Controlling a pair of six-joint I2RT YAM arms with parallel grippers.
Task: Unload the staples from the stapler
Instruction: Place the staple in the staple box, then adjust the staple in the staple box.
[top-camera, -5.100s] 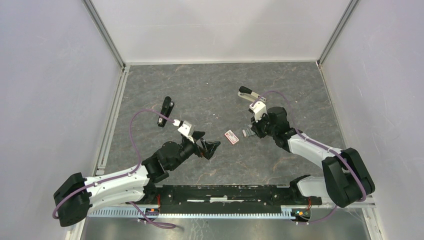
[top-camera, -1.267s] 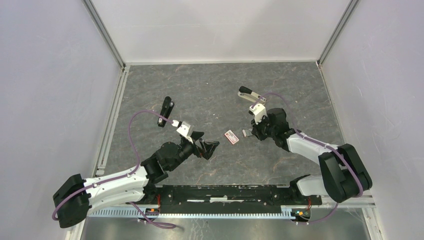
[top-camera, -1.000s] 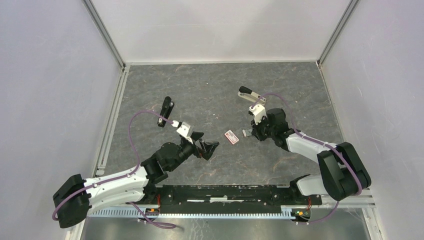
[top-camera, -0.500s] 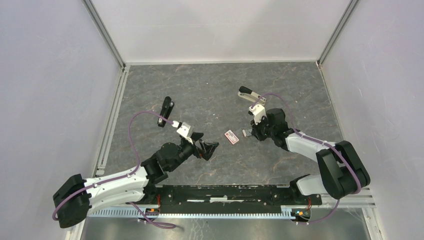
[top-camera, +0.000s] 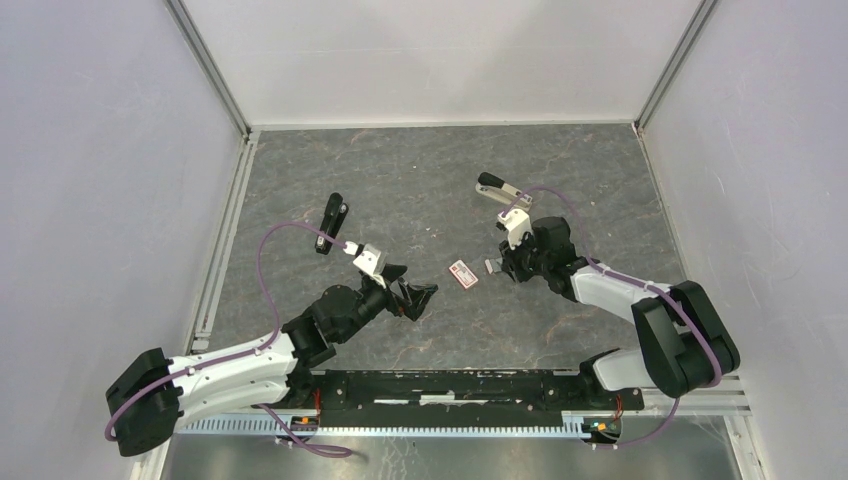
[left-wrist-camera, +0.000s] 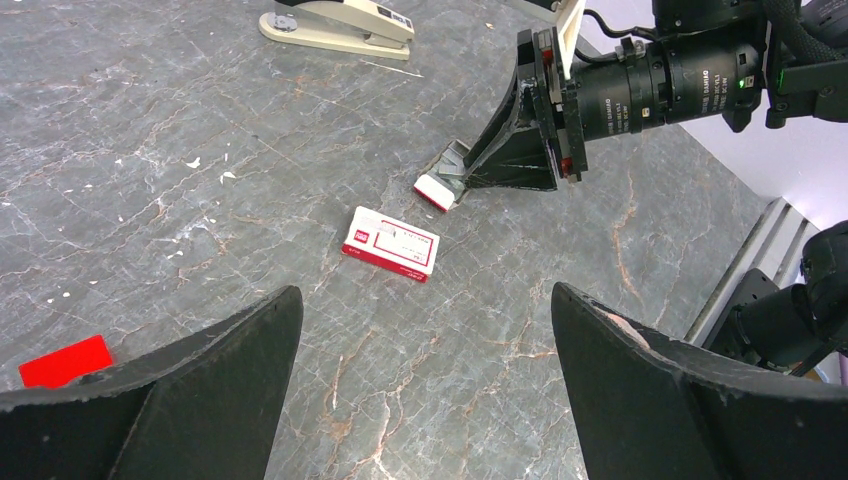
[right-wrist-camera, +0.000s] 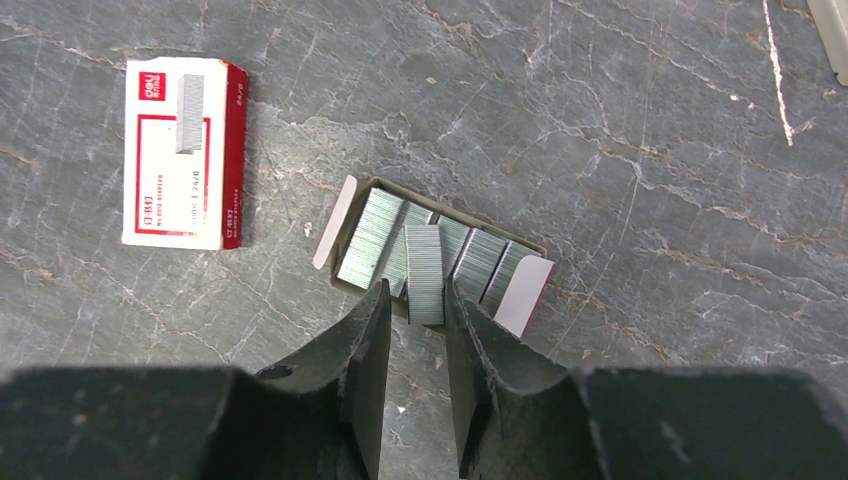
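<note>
The stapler (top-camera: 497, 188), with a black top and a cream base, lies closed at the back right and also shows in the left wrist view (left-wrist-camera: 340, 22). My right gripper (top-camera: 497, 267) is low over a small open tray of staple strips (right-wrist-camera: 440, 250). One staple strip (right-wrist-camera: 424, 275) lies across the tray, its near end between my right fingertips (right-wrist-camera: 378, 315). The jaws are narrowly apart, with a slit on the strip's left side. My left gripper (top-camera: 415, 298) is wide open and empty (left-wrist-camera: 425, 290), well left of the tray.
A red and white staple box (top-camera: 462, 274) lies just left of the tray, also in the right wrist view (right-wrist-camera: 180, 150). A black stapler (top-camera: 332, 222) lies at the left. Walls enclose the grey table.
Since five seconds ago my right gripper has shifted slightly toward the tray. Over the last second nothing has visibly moved. The left arm is still.
</note>
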